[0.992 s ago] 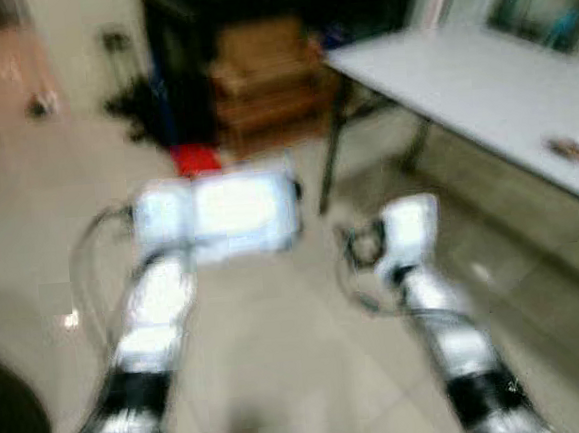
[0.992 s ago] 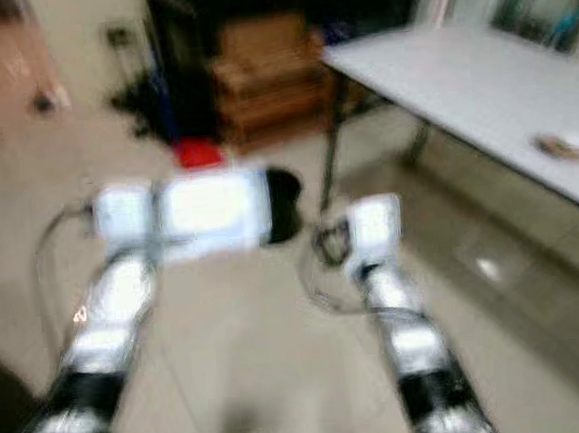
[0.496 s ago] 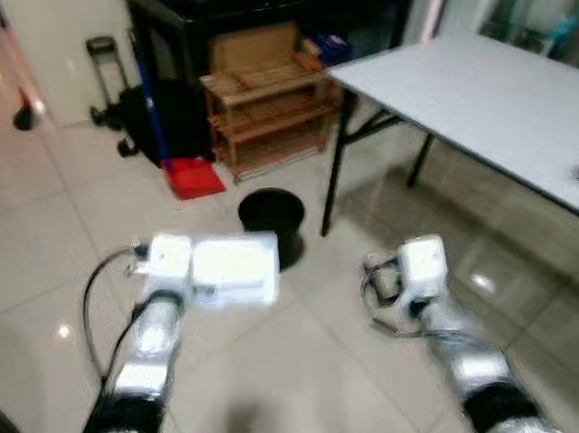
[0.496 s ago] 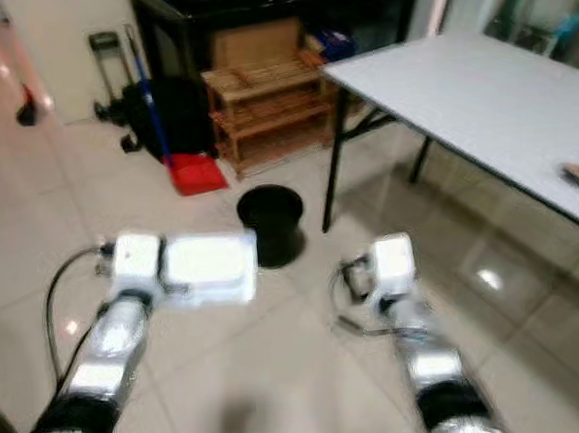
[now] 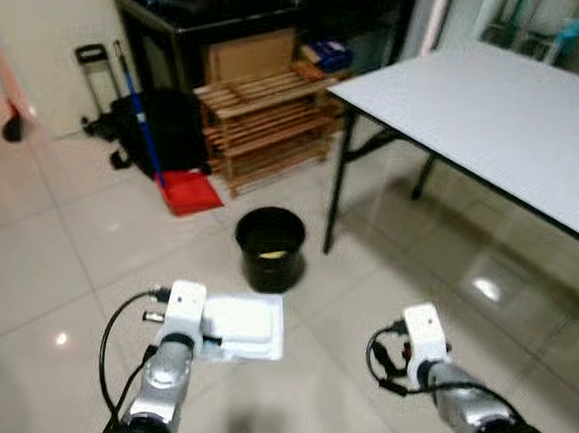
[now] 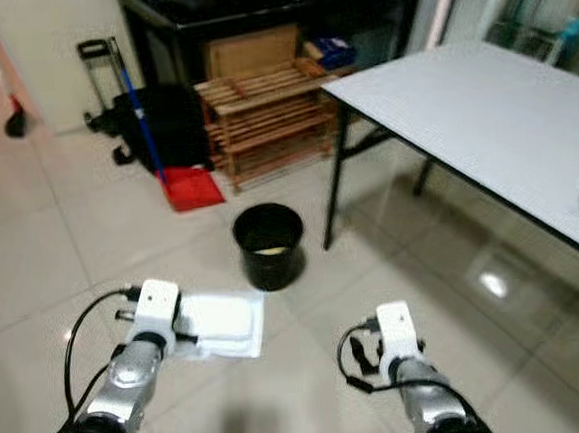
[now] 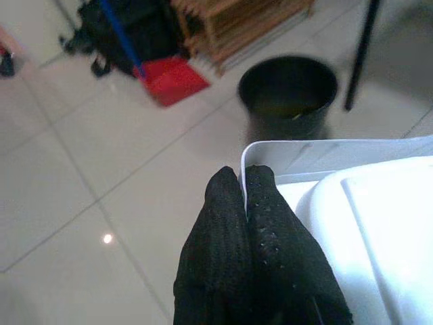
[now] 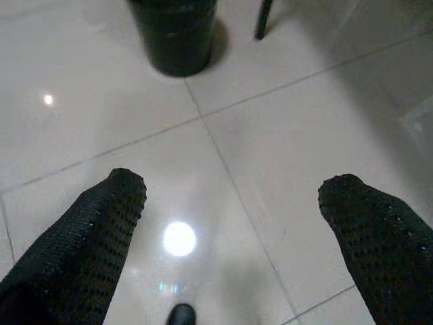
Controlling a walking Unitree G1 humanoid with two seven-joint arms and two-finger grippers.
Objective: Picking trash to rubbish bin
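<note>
View has sharpened & steadied vs a sec ago; bin now lower in view, & robot seems lined up for the drop. Left gripper (image 7: 245, 203), fingers pinched tight on edge of white tray (image 5: 242, 327), holds it above floor (image 5: 33, 277), just short of black bin (image 5: 271, 248). Bin sits beside table (image 5: 482, 111) leg, some yellowish scrap inside. Right gripper (image 8: 233, 217) spread wide, empty, low over tiles.
</note>
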